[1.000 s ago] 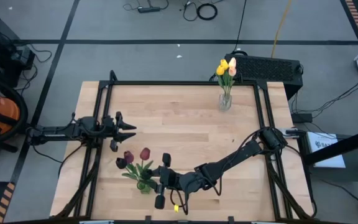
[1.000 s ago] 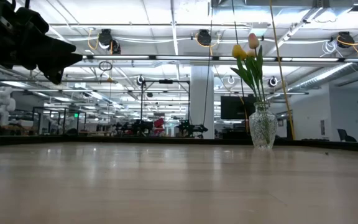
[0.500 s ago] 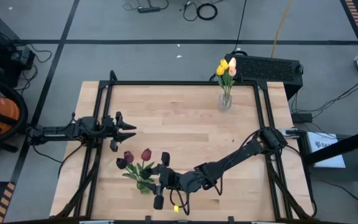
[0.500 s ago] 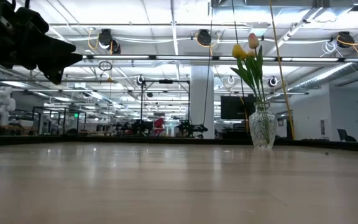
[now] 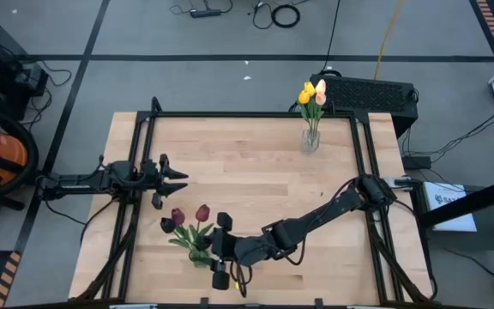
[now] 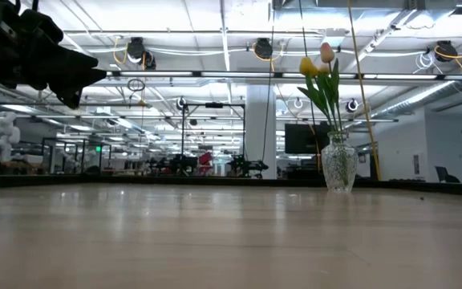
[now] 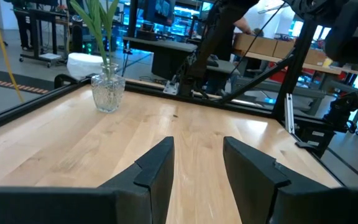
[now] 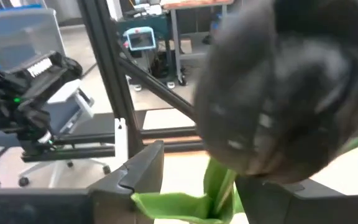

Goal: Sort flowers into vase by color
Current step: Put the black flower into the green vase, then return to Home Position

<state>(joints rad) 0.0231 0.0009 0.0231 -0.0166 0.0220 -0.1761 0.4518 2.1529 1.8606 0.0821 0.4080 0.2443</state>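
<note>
My right arm reaches high across the table's near side, its right gripper (image 5: 220,250) with fingers partly open. My left arm waits at the left edge, left gripper (image 5: 171,178) parted, holding nothing.

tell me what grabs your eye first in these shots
The right arm stretches high across the table's near edge, its right gripper open beside a cluster of dark red tulips standing in a green vase at the near left. Far back, yellow and peach tulips rise from a clear glass vase. The left gripper waits open at the left edge.
</note>
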